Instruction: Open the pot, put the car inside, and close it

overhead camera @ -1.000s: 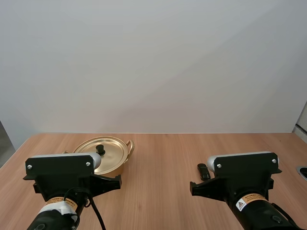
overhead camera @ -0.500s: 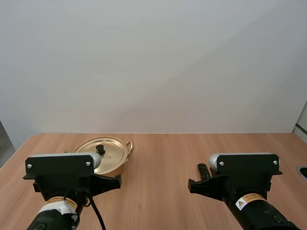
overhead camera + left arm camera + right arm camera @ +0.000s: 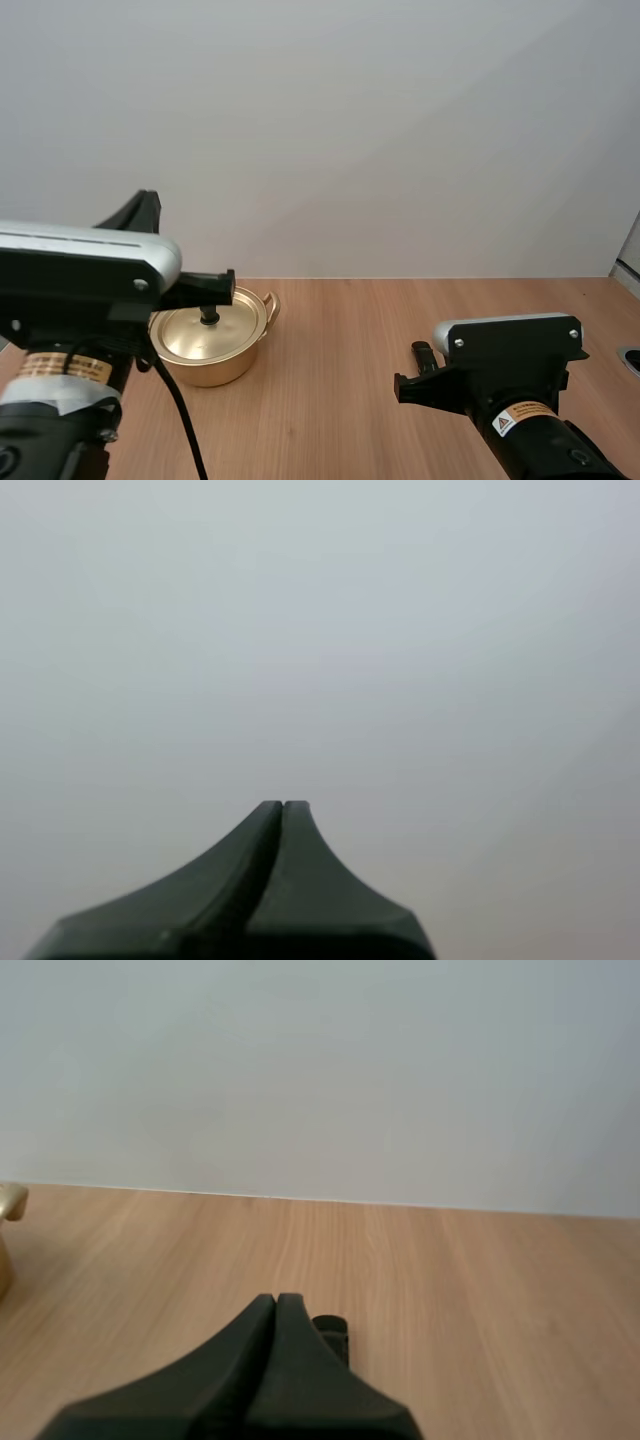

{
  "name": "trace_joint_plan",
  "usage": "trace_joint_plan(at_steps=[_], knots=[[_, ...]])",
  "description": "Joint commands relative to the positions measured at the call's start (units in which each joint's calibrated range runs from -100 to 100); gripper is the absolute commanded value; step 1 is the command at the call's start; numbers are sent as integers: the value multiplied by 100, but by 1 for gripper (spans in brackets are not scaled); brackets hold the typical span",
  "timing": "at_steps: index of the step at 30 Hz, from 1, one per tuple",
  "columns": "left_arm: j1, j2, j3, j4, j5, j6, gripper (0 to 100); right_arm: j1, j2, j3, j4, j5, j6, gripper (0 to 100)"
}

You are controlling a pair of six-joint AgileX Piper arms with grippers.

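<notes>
Lidded golden pot (image 3: 203, 370); left end effector (image 3: 283, 805), right end effector (image 3: 276, 1299) both tight-closed, empty.

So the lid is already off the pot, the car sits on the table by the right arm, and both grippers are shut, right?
No: the high view shows the lid on the pot, not off. The rest holds: the car sits on the table by the right arm, and the left gripper and right gripper are shut.
</notes>
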Motion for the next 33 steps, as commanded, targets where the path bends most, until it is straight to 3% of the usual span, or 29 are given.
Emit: trace_joint_plan(at_steps=[1,4,12,15,19,23,33], knots=[[16,-1,-1072,-3,3983,-1,0,2,0,-199,-723,-252,-361,0],[104,-1,-1510,-128,5222,-11,0,2,0,-791,-835,-562,-361,0],[359,-1,-1652,-128,6016,178,0,2,0,-2519,-435,-350,333,0],[438,-1,-1652,-128,5878,187,0,2,0,-2876,-437,253,333,0],[436,-1,-1669,-226,4910,420,0,2,0,-3340,-335,1361,333,0],[436,322,-1956,-335,4728,641,0,2,0,-3607,-261,2095,-108,0],[436,2996,-3313,-546,5270,1094,0,2,353,-3643,687,3044,-1473,0]])
